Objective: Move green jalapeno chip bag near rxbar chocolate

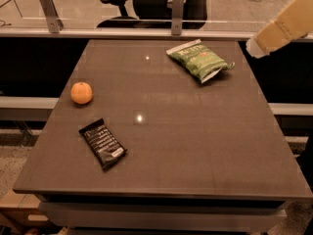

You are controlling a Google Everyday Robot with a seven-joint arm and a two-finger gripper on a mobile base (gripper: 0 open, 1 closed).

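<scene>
The green jalapeno chip bag (198, 60) lies flat at the far right of the dark table (195, 146). The rxbar chocolate (102, 143), a black bar with white text, lies at the near left, far from the bag. My arm comes in from the upper right as a cream-coloured limb. Its gripper end (253, 47) hovers above the table's far right edge, just right of the bag and not touching it.
A round orange fruit (81, 92) sits at the left of the table, beyond the bar. A rail with two metal posts (177, 11) runs behind the table, and an office chair (146, 4) stands past it. The table top drops off on the left, right and near sides.
</scene>
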